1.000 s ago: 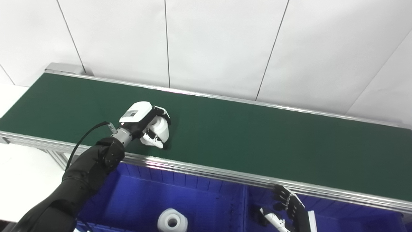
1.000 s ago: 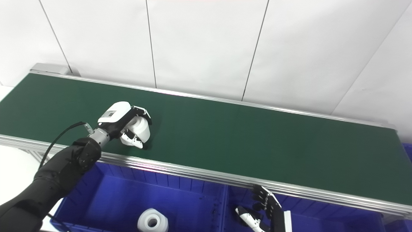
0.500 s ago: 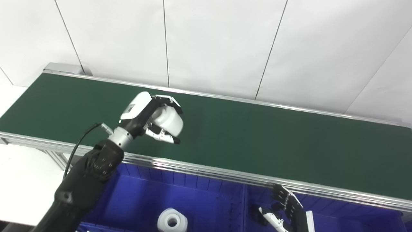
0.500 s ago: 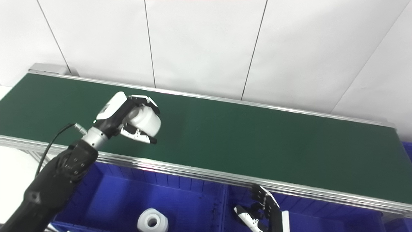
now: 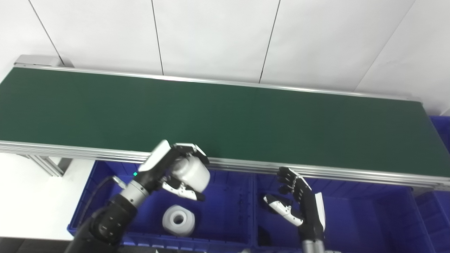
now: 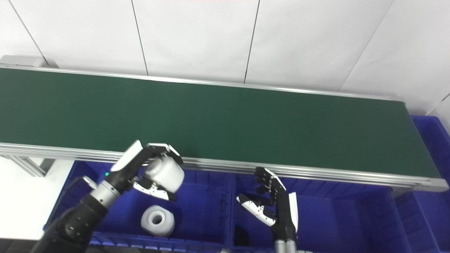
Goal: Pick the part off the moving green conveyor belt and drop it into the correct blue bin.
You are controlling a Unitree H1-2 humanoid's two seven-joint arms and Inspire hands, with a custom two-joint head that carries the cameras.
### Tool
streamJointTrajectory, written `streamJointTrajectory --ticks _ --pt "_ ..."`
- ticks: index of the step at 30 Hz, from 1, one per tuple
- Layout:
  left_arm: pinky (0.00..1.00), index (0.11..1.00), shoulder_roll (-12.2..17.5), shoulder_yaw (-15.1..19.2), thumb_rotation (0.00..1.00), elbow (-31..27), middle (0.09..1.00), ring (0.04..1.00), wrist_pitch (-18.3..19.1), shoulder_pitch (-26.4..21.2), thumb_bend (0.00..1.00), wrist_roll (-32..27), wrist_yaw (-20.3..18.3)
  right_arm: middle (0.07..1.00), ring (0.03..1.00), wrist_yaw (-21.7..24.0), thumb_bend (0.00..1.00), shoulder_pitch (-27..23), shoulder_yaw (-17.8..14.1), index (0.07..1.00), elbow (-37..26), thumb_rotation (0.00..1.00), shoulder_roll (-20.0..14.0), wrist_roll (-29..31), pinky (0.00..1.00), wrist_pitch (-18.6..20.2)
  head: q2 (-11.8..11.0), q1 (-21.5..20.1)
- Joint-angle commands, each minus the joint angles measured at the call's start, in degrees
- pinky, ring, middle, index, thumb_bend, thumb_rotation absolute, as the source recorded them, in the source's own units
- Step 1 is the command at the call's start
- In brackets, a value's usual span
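Observation:
My left hand [image 5: 168,168] is shut on a white cylindrical part [image 5: 191,174] and holds it in the air above the left blue bin [image 5: 225,211], just in front of the conveyor's near rail. The green conveyor belt [image 5: 218,112] carries nothing. My right hand [image 5: 297,200] is open and empty, fingers spread, above the middle blue bin [image 5: 351,218].
A second white cylindrical part [image 5: 178,220] with a centre hole lies on the left bin's floor, below my left hand. A small dark object [image 5: 262,233] lies in the middle bin. Another blue bin [image 6: 434,140] stands at the right end of the belt. White wall panels stand behind.
My left hand has lifted the white part off the belt and carried it back over the near rail to above the left bin. The camera has tilted down and right.

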Motion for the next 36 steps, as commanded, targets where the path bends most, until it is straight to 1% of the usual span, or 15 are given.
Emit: streamJointTrajectory --ticks 1,5,10,14,15,16,17,18,20,23,25,28,31,34,36 --pt "0.4 0.529 -0.41 -1.44 0.0 0.23 0.505 0.401 -2.29 0.28 0.5 2.09 1.23 0.743 0.73 -0.34 0.81 0.15 -0.59 0.747 -2.36 0.43 0.28 0.08 0.67 -3.06 0.68 0.16" --pt "0.43 0.537 -1.53 -3.05 0.0 3.36 0.505 0.398 -2.04 1.09 0.49 4.37 1.08 0.735 0.728 -0.41 0.81 0.51 -1.06 0.743 -2.7 0.43 0.33 -0.55 0.66 -3.06 0.78 0.33" --pt "0.45 0.543 -3.23 -3.32 0.0 7.6 0.5 0.399 -1.64 1.11 0.49 9.69 5.17 0.73 0.725 -0.58 0.82 1.18 -1.71 0.741 -2.89 0.46 0.61 -0.84 0.65 -3.06 0.84 0.91" --pt "0.46 0.554 -3.79 -4.2 0.0 7.9 0.498 0.404 3.77 1.32 0.49 15.92 7.4 0.735 0.728 -0.37 0.81 1.56 -1.99 0.744 -3.3 0.46 0.71 -1.24 0.66 -3.04 1.14 1.09" --pt "0.52 0.529 -3.97 -4.32 0.0 7.66 0.497 0.524 5.57 1.46 0.5 16.94 7.31 0.734 0.724 -0.39 0.8 1.65 -2.15 0.742 -3.35 0.47 0.82 -1.41 0.65 -3.03 0.94 1.19" --pt "0.59 0.511 -4.09 -4.41 0.03 7.46 0.632 0.635 6.77 1.56 0.51 17.55 7.27 0.734 0.72 -0.4 0.8 1.71 -2.28 0.741 -3.39 0.47 0.91 -1.53 0.65 -3.02 0.94 1.19" --pt "0.66 0.57 -4.14 -4.58 0.03 6.86 0.699 0.697 8.35 1.68 0.53 18.66 7.35 0.734 0.72 -0.43 0.8 1.7 -2.42 0.74 -3.3 0.46 1.04 -1.3 0.65 -3.03 0.96 1.22" --pt "0.81 0.754 -4.11 -4.74 0.04 6.33 0.801 0.807 9.55 1.75 0.61 19.61 7.5 0.734 0.72 -0.38 0.8 1.65 -2.52 0.74 -3.15 0.45 1.12 -0.94 0.65 -3.04 0.91 1.27" --pt "0.88 0.829 -3.98 -5.04 0.11 5.3 0.851 0.863 11.99 1.85 0.64 21.61 7.84 0.732 0.719 -0.18 0.8 1.54 -2.71 0.738 -2.86 0.45 1.26 -0.35 0.65 -3.05 0.67 1.37" --pt "0.96 0.931 -3.86 -4.9 0.29 4.34 0.934 0.952 13.77 2.05 0.7 22.11 7.79 0.731 0.723 -0.06 0.81 1.44 -2.99 0.736 -2.53 0.46 1.55 -0.5 0.65 -3.03 0.48 1.12" --pt "0.96 0.963 -3.96 -4.14 0.35 3.86 0.961 0.968 13.22 2.47 0.74 20.05 7.64 0.736 0.726 0.13 0.81 1.44 -3.12 0.739 -2.55 0.45 1.79 -0.31 0.66 -3.04 0.41 0.71" --pt "0.93 0.995 -3.85 -3.24 0.43 3.2 0.986 0.963 9.88 3.06 0.76 15.44 6.99 0.74 0.729 0.08 0.8 1.6 -3.44 0.739 -2.51 0.45 2.18 -0.39 0.67 -3.03 -0.1 -0.31" --pt "0.92 0.999 -3.86 -3.03 0.46 1.98 0.993 0.956 7.16 3.79 0.76 11.22 5.97 0.741 0.732 -0.04 0.79 1.71 -3.63 0.743 -2.28 0.46 2.09 -0.87 0.67 -3.03 -0.79 -0.76" --pt "0.88 0.99 -5.92 -1.55 0.46 0.42 0.985 0.949 4.91 6.0 0.77 1.94 3.9 0.747 0.739 0.67 0.8 1.97 -3.76 0.75 -2.28 0.46 1.92 -0.04 0.68 -3.04 -1.57 -0.86" --pt "0.85 0.968 -7.41 -0.45 0.51 0.99 0.958 0.925 2.17 7.45 0.77 -3.31 3.44 0.754 0.743 1.1 0.8 2.15 -3.89 0.755 -2.37 0.44 1.83 0.33 0.69 -3.03 -1.59 -0.6"
